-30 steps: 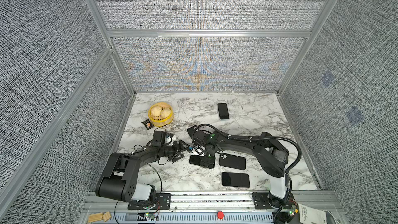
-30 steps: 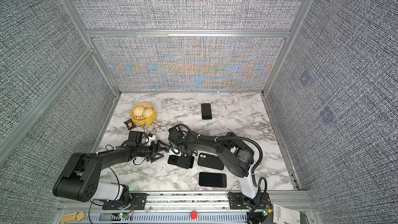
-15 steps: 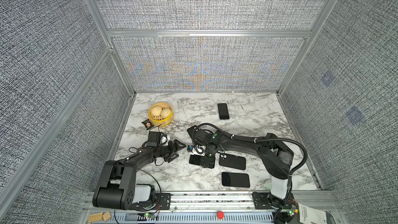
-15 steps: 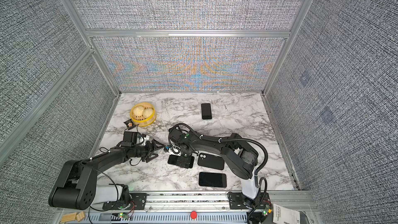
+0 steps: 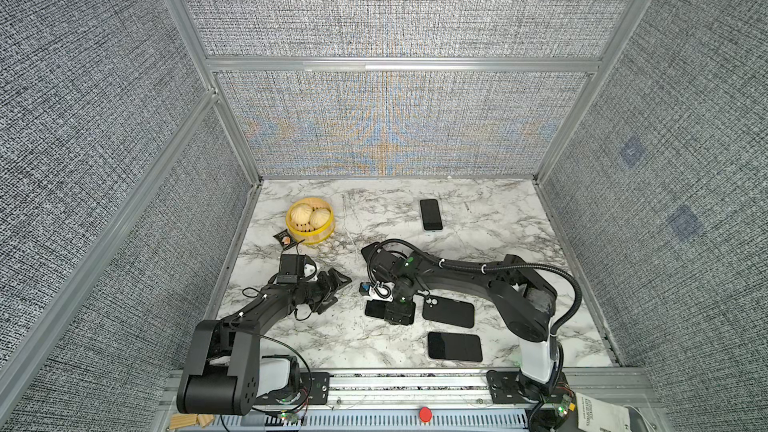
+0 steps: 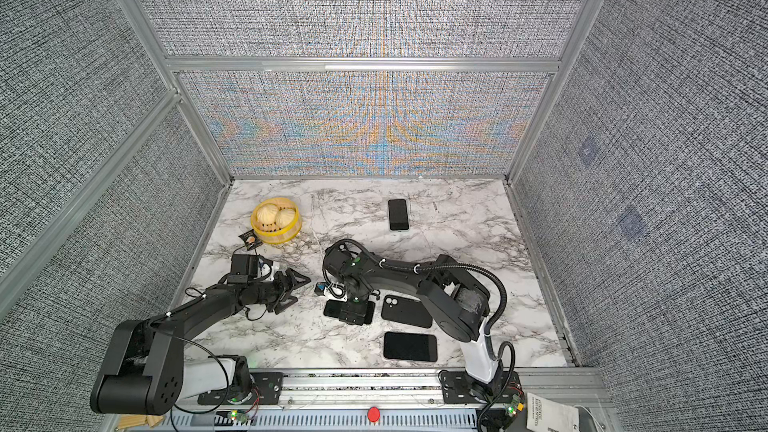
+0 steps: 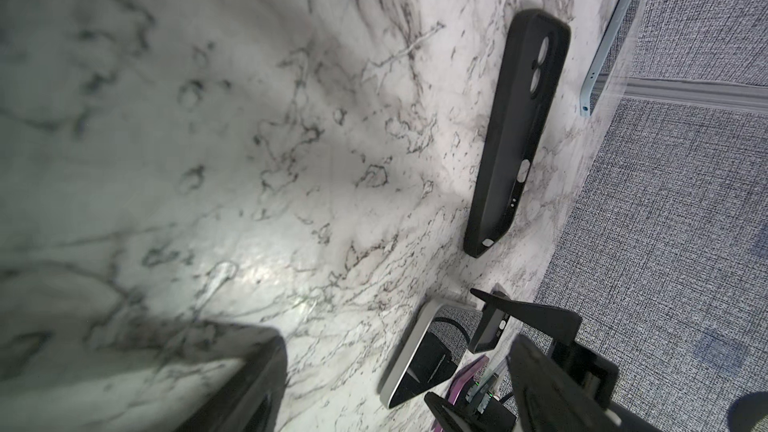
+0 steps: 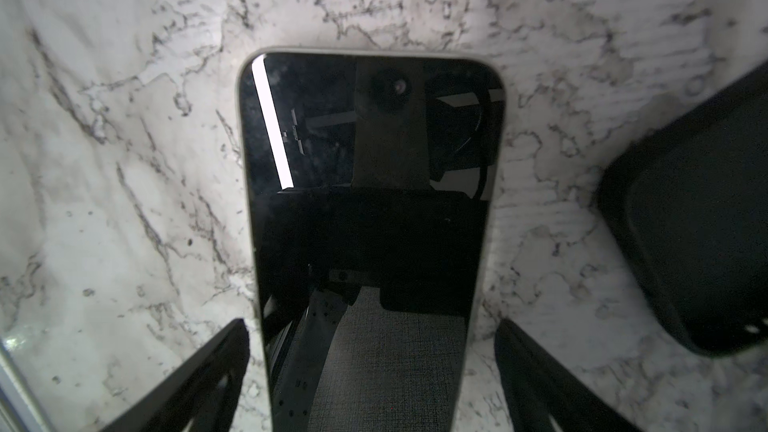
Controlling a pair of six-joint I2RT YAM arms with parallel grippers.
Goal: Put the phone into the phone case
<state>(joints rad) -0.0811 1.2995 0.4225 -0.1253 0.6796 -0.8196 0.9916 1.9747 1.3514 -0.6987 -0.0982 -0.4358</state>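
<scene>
The phone (image 5: 375, 309) is found flat on the marble desk (image 5: 353, 347), screen up, in the front middle. In both top views its long axis is seen to run nearly parallel to the front rail (image 5: 395, 386). One short end is pointed toward the left arm's side, and the other half is covered by the right tool (image 5: 398, 314).

In the right wrist view the right tool (image 8: 372, 326) is shown released. Its fingers (image 8: 199, 380) are spread to either side of the phone's nearer end, one along each long edge. A thin strip of desk is left visible between each finger and the phone, so nothing is grasped.

The phone case (image 5: 451, 312) is laid just beside the phone's covered end, on the right arm's side. Its long axis is set almost in line with the phone's, and its camera cut-out is turned toward the phone. Only a narrow gap of marble is left between the two.

The left tool (image 5: 338, 295) is held near the phone's free end but apart from it. Its jaws are spread wide and nothing is held between them.

Bare desk is left open between the two tools and in front of the phone up to the rail. The room in front of the phone case is taken by a dark slab (image 5: 455, 346). Well behind, a second phone (image 5: 430, 214) and a steamer basket (image 5: 328, 234) are placed near the back of the desk.
</scene>
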